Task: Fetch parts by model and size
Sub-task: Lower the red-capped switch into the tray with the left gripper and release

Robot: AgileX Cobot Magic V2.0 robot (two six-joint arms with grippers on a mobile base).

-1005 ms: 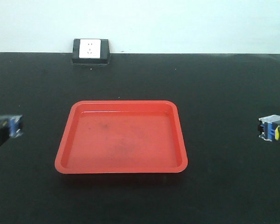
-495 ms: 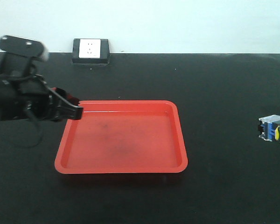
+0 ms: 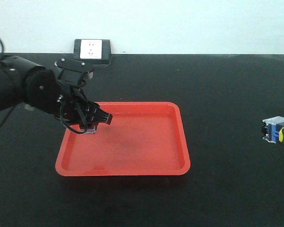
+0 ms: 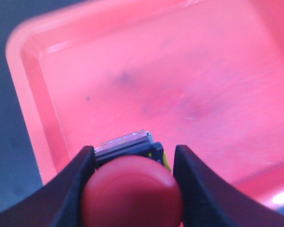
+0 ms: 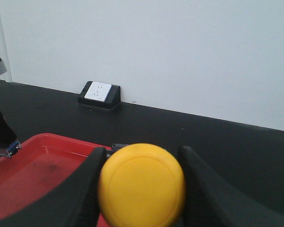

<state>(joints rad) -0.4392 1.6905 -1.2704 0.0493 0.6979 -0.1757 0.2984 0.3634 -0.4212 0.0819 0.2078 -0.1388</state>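
There, domed red switch (image 4: 131, 189), glossy tray (image 3: 142, 146)

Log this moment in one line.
left gripper: shut on red switch, over far-left corner of tray | right gripper: shut on yellow switch, right of tray | placed: none

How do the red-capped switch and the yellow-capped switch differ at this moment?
Cap: the red-capped switch has a red mushroom head, the yellow-capped switch a yellow one.
Place: the red-capped switch is over the left rear corner of the red tray; the yellow-capped switch is well off to the tray's right.
Holder: the left hand grips the red-capped switch, the right hand the yellow-capped switch.
Both are clamped between dark fingers.
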